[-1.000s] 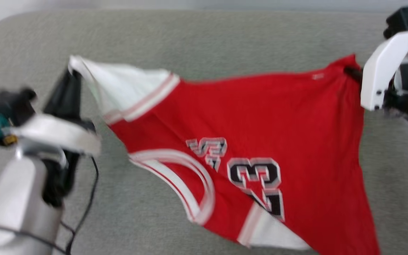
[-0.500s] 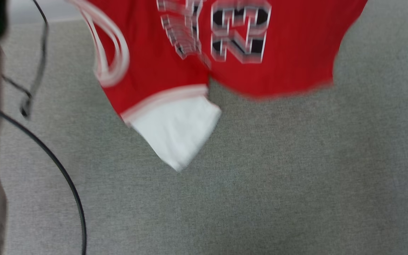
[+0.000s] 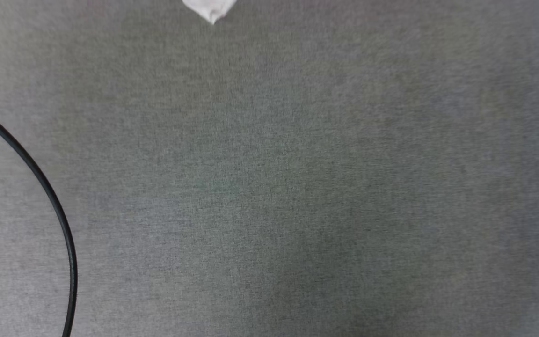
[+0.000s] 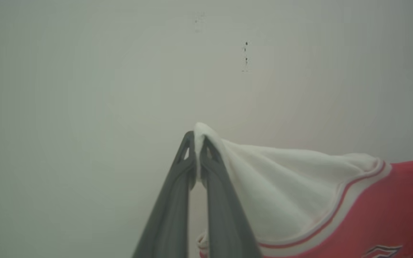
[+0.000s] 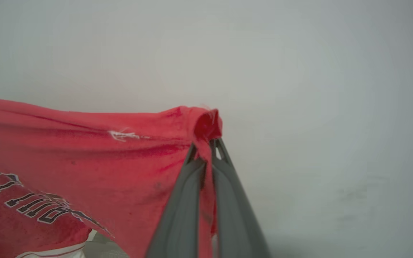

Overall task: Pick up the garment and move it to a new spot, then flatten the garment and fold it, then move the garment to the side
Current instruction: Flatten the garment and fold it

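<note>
Grey woven surface point(image 3: 269, 187) spreading across head view; black cable point(image 3: 53, 206) curving down left edge, white sleeve tip point(image 3: 211, 10) poking in at top. Left gripper point(image 4: 196, 141) pinching white sleeve end of garment point(image 4: 407, 200) — fingers clamped tight, cloth hanging off to right against pale blank background point(image 4: 84, 89). Right gripper point(image 5: 208, 145) biting bunched red corner point(image 5: 206, 122) — cloth stretching away to left, black lettering point(image 5: 31, 209) showing low.

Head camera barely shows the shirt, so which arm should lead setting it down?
Probably right: the right tool clamps a bunched red corner of the shirt; the left tool pinches just the tip of a white sleeve.
</note>
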